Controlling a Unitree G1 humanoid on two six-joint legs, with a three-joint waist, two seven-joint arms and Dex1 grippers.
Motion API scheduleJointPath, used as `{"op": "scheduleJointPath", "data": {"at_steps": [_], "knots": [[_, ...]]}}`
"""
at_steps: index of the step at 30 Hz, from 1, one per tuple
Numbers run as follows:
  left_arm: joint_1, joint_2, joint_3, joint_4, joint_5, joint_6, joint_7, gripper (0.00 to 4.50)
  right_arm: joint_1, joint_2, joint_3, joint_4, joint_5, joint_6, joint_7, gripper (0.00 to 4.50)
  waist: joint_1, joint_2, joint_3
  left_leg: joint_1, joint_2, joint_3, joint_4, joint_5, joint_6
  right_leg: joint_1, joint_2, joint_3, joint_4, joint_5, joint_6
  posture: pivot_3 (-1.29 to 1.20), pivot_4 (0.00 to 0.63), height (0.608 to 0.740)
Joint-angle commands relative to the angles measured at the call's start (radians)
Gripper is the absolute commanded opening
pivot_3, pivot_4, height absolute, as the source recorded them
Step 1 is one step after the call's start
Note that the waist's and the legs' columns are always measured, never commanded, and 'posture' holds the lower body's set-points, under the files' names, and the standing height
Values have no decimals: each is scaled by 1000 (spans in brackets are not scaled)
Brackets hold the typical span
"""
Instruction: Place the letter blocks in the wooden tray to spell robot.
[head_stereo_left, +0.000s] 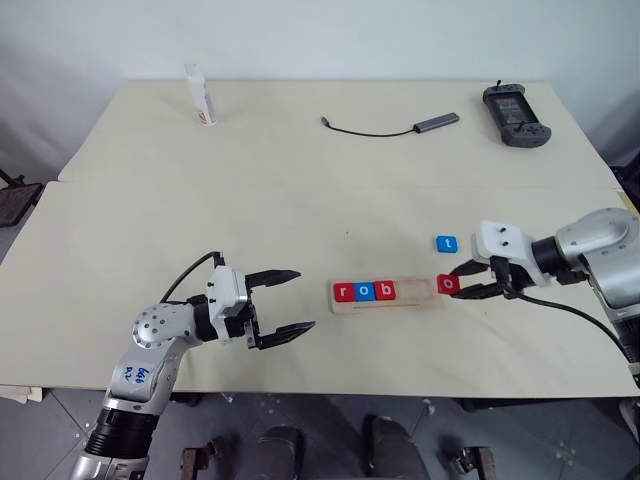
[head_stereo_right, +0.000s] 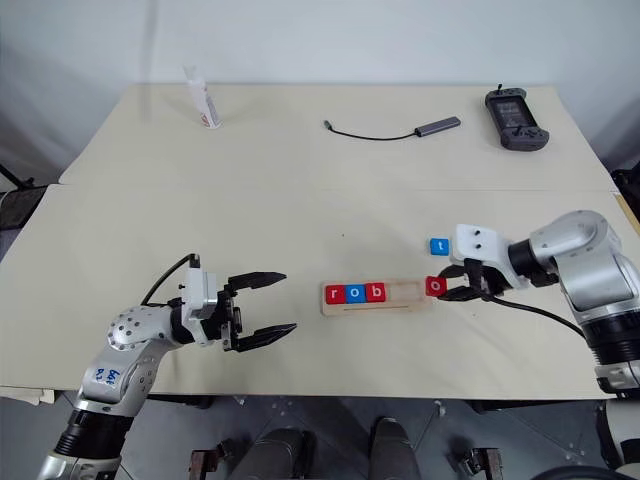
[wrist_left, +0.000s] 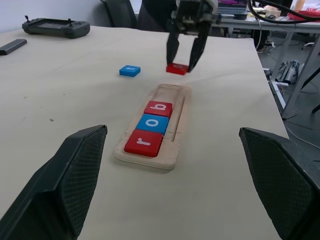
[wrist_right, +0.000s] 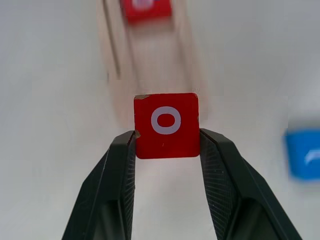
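Note:
The wooden tray (head_stereo_left: 420, 302) lies near the table's front edge and holds a red r (head_stereo_left: 343, 292), a blue o (head_stereo_left: 364, 291) and a red b (head_stereo_left: 385, 290) in its left part. My right gripper (head_stereo_left: 462, 282) is shut on a red o block (wrist_right: 166, 124), held just off the tray's right end. A blue t block (head_stereo_left: 446, 243) rests on the table behind it. To the left of the tray my left gripper (head_stereo_left: 292, 301) hangs open, nothing between its fingers.
At the back of the table stand a white tube (head_stereo_left: 200, 96), a grey adapter with a cable (head_stereo_left: 437, 122) and a dark handheld controller (head_stereo_left: 516, 114). A seam (head_stereo_left: 300, 182) runs across the tabletop. The table's front edge lies clear of both grippers.

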Motion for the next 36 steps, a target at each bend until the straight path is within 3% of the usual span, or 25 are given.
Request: {"op": "scheduleJointPath", "data": {"at_steps": [1, 12, 13, 20, 25, 28, 36], "knots": [[-2, -5, -1, -34, -2, -13, 9, 4500, -29, 39, 38, -45, -14, 59, -9, 1450, 0, 0, 0, 0, 0, 0, 0, 0, 0, 0, 0, 0, 0, 0, 0, 0, 150, 740], [14, -10, -1, -46, 2, -16, 30, 4500, -51, 119, 98, -52, -36, 83, -29, 1450, 6, 0, 0, -1, -1, 0, 0, 0, 0, -1, 0, 0, 1, 0, 0, 0, 150, 740], [14, -10, -1, -46, 2, -16, 31, 4500, -51, 118, 99, -53, -36, 83, -28, 2187, 7, 0, 0, -1, -1, 0, 0, 0, 0, -1, 0, 0, 1, 0, 0, 0, 150, 740], [15, -9, -2, -47, 0, -18, 33, 4500, -56, 98, 62, -90, -11, 101, -25, 4478, 6, 0, 0, -1, -1, 0, 0, 0, 0, -1, 0, 0, 1, 0, 0, 0, 150, 740], [12, -11, -3, -41, 1, -21, 32, 4500, -22, 57, 29, -91, -3, 92, -40, 4478, 7, 0, 0, -1, -1, 0, 0, 0, 0, -1, 0, 0, 1, 0, 0, 0, 150, 740], [11, -12, -3, -38, 1, -24, 31, 4500, 14, 31, 7, -91, 0, 95, -53, 3848, 9, 0, 0, -1, -1, 0, 0, 0, 0, -1, 0, 0, 1, 0, 0, 0, 150, 740], [1, -12, -6, -26, 1, -25, 24, 4500, 59, 29, -4, -98, 9, 138, -74, 1037, 3, 0, 0, -1, 0, 0, 0, 0, 0, -1, 0, 0, 1, 0, 0, 0, 150, 740]]}}
